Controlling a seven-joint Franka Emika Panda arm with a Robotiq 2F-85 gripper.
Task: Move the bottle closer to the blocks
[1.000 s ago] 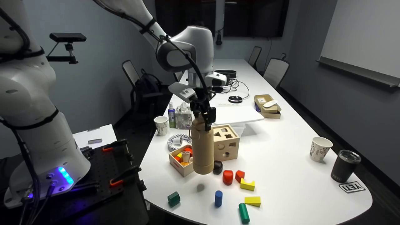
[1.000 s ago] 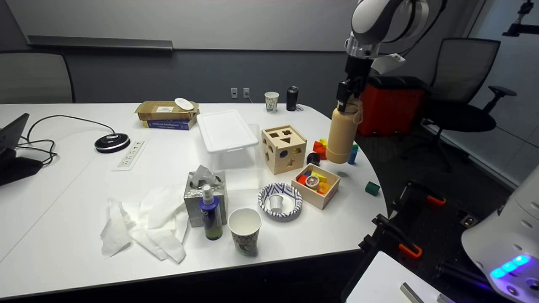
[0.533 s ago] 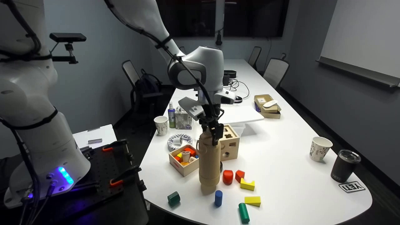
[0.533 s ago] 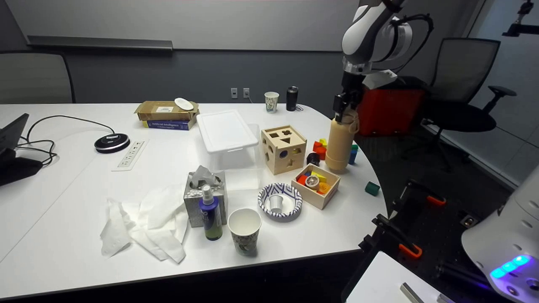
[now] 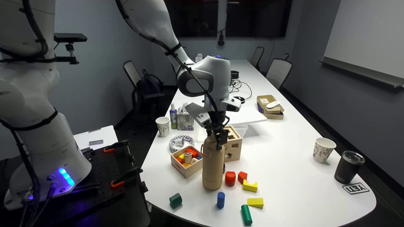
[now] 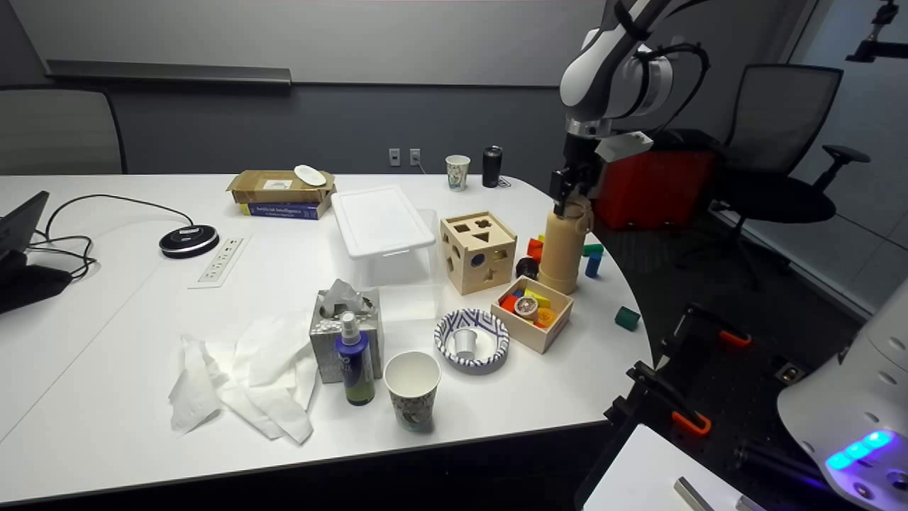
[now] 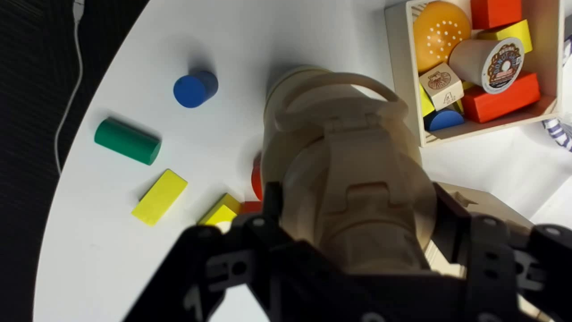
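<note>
The tan bottle (image 5: 213, 168) stands upright, its base at or very near the table, in both exterior views (image 6: 562, 248). My gripper (image 5: 217, 140) comes from above, with its fingers on both sides of the bottle's cap in the wrist view (image 7: 359, 201). The red cylinder block (image 5: 230, 178) is just beside the bottle, near a red block (image 5: 242, 177) and a yellow arch (image 5: 250, 186). The blue cylinder (image 5: 221, 200), yellow wedge (image 5: 255, 203) and green cylinder (image 5: 246, 215) lie nearer the table's rounded edge. A dark green block (image 5: 175, 200) lies apart.
The wooden cube with holes (image 6: 479, 253) and the open box of blocks (image 6: 532, 312) stand close to the bottle. A dark round piece (image 6: 527, 267) is between cube and bottle. A patterned bowl (image 6: 472, 341), paper cup (image 6: 413, 390) and spray bottle (image 6: 356, 362) stand farther off.
My gripper has lowered the bottle from above the table down to its surface. It has also shifted toward the red blocks, rightward in one exterior picture and slightly leftward in another.
</note>
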